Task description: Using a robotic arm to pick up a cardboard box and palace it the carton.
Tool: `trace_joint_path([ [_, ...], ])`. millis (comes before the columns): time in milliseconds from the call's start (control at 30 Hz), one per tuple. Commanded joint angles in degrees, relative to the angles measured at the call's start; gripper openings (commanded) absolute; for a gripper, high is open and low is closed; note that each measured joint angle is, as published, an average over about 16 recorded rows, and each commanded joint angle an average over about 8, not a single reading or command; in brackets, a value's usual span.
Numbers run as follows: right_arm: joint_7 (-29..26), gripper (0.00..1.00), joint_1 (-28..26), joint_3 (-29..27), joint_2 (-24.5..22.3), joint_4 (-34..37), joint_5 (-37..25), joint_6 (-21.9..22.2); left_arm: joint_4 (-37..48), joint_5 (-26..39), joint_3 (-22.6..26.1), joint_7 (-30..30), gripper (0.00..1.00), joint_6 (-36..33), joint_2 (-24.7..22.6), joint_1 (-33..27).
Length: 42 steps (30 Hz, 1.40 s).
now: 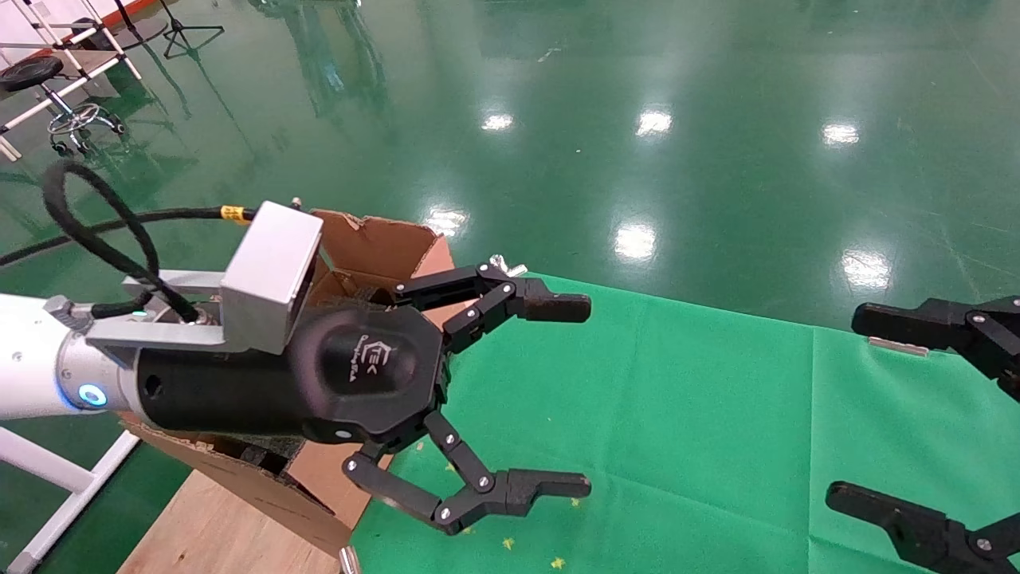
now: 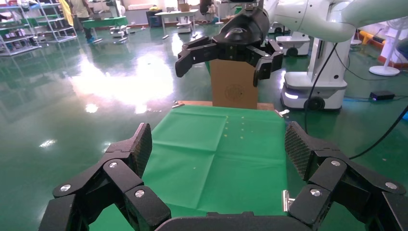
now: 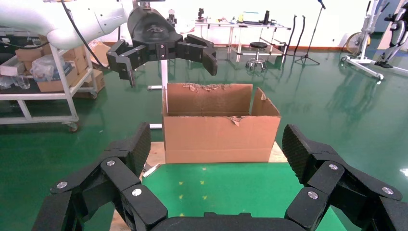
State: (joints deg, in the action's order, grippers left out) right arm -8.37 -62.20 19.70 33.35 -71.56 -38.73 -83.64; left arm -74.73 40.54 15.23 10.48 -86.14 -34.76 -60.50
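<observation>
The carton (image 1: pixel 374 247) is a large brown one with ragged torn rims, standing on a wooden board at the left end of the green-clothed table (image 1: pixel 677 414). It also shows in the right wrist view (image 3: pixel 221 137). The robotic arm, my white left one, holds its gripper (image 1: pixel 586 395) wide open and empty. The gripper hovers above the carton's open top in the right wrist view (image 3: pixel 166 65). Its pads (image 2: pixel 144 144) frame only bare cloth. My right gripper (image 1: pixel 845 406) is open and empty at the right edge. The small tape-wrapped cardboard box is out of view.
A plain brown upright box (image 2: pixel 234 91) with a round mark stands on a board at the table's far right end, behind my right gripper (image 2: pixel 220 67). Metal clips (image 1: pixel 896 344) hold the cloth edges. Shiny green floor surrounds the table, with racks and stools far off.
</observation>
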Motion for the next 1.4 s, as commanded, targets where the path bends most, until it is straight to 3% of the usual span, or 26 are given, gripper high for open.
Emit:
trace_joint_path([
  [33, 0.0, 1.0, 0.0, 0.0, 0.0, 0.0, 0.0, 0.0, 0.23, 0.27, 0.16, 0.05, 1.0, 0.09, -0.05, -0.22],
  [1400, 0.0, 1.0, 0.0, 0.0, 0.0, 0.0, -0.01, 0.0, 1.18, 1.32, 0.8, 0.29, 1.0, 0.49, -0.27, -1.05],
])
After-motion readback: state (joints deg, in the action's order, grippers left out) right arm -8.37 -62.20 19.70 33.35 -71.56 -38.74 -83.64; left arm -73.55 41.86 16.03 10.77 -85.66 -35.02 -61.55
